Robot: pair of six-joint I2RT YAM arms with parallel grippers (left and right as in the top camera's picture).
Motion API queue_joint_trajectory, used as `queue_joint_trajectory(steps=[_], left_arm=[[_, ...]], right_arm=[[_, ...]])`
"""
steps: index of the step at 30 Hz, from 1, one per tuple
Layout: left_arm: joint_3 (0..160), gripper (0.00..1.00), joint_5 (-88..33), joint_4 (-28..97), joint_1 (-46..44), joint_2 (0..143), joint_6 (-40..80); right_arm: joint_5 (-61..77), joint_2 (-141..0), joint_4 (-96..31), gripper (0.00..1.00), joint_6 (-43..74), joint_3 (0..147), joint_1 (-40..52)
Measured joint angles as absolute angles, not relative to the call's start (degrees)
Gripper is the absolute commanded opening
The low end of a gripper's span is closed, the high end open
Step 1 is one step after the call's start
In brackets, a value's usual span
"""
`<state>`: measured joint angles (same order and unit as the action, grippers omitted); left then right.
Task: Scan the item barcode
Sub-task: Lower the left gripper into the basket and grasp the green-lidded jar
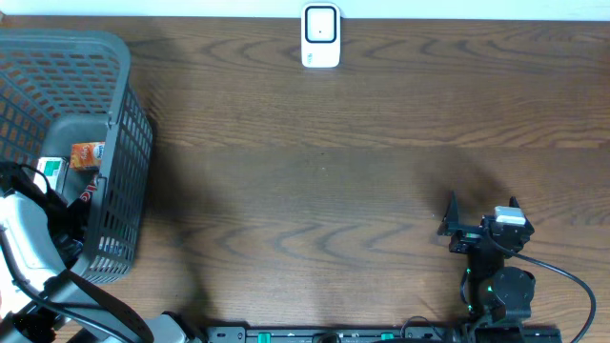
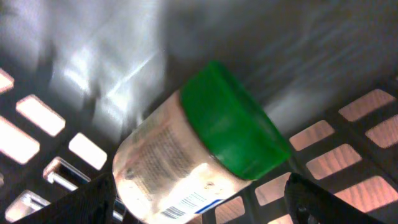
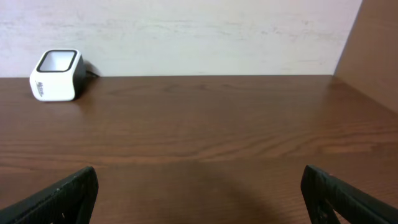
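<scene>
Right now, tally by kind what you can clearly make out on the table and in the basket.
Basket: 1
Barcode scanner: 1
Green-lidded jar: 1
Orange packet: 1
Total: 4, other basket contents too hidden to count.

Basket (image 1: 129, 143) at table (image 1: 334, 191) left, scanner (image 1: 320, 36) at back, jar (image 2: 193, 152) in basket

Overhead, I see even, fairly bright light on the wooden table (image 1: 324, 191). Soft shadows lie right of the basket (image 1: 133, 124) and around the right arm (image 1: 496, 250). My left wrist view is blurred: the green-lidded jar (image 2: 165, 168) is out of focus, with glare on the basket wall. The right wrist view is sharp.
</scene>
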<state>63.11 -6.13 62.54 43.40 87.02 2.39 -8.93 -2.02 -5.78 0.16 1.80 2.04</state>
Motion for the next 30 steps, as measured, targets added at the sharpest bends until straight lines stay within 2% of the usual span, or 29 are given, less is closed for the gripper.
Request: queue_joint_trajectory(steps=[15,22,30], left_arm=[[63.1,0.86,-7.1,59.5,43.4,87.5,-14.6],[63.1,0.86,-6.4,60.0,43.4,93.9,-22.4],[63.2,0.86,-4.1,59.3,43.3,102.0,-24.5]], right_arm=[[-9.0,-2.0,-5.8,0.99,0.2,1.8,2.0],[-8.9,-2.0,-5.8,0.99,0.1,1.8,2.0],[-8.9,-2.0,-5.8,0.99,0.2,1.8,2.0]])
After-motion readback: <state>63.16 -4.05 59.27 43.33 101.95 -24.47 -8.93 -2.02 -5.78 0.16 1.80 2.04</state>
